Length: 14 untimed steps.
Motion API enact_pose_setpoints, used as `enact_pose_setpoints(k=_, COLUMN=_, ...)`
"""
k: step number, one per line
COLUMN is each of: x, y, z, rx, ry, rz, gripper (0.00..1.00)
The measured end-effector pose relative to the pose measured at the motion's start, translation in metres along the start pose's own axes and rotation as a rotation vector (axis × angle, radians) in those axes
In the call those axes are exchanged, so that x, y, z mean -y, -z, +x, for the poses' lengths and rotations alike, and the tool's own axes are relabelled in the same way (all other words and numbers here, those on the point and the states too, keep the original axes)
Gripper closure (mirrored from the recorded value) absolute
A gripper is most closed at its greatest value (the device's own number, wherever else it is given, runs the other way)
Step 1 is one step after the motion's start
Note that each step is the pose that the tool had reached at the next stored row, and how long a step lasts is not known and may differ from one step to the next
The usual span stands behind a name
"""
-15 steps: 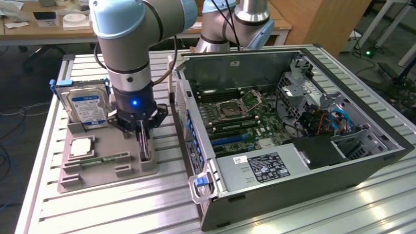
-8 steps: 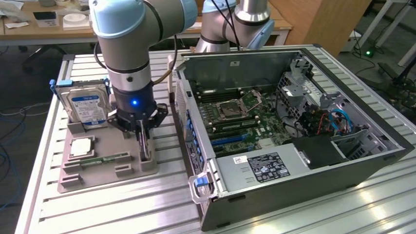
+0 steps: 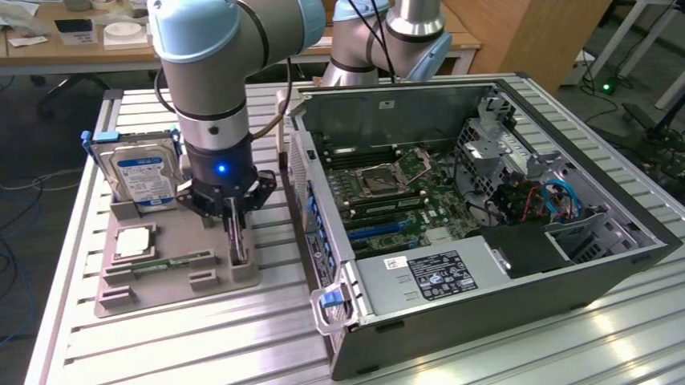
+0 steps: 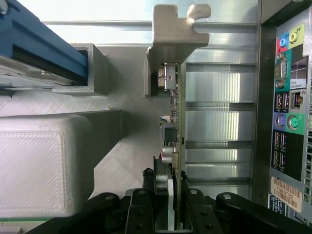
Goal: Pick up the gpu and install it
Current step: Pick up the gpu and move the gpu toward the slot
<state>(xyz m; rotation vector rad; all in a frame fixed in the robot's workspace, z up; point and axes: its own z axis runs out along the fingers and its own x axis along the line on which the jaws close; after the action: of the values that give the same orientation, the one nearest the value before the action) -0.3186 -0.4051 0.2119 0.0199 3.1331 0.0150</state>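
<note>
Where arm reaches down over grey holder tray (image 3: 160,290) on desk (image 3: 160,349), gripper (image 3: 234,233) sits low at tray edge nearest computer case (image 3: 482,273). Fingers (image 4: 141,209) closed on gpu (image 4: 178,122), one each side of card. Card position: upright on edge in tray slot, green board edge-on, silver bracket (image 4: 174,36) at end away from fingers. Same tray: hard drive (image 3: 144,176) upright; processor (image 3: 134,241) lying flat; memory stick (image 3: 172,263) standing on its long edge. Case open on desk at exterior view's right of tray, motherboard (image 3: 396,200) exposed.

Wooden desk (image 3: 43,54) upper left, wooden cabinet (image 3: 535,40) upper right, cables (image 3: 16,241) trailing across grey floor (image 3: 43,120) far left.
</note>
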Motion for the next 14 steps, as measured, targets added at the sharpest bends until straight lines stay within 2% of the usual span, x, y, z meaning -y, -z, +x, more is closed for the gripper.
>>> enact_pose_setpoints(k=4, x=0.0, y=0.0005, z=0.0, rx=-0.0001, ry=0.0, rz=0.0001, gripper=0.72)
enact_pose_setpoints(k=14, x=-0.0001, y=0.0125, z=0.0, rx=0.0003, ry=0.0, rz=-0.0002, gripper=0.72)
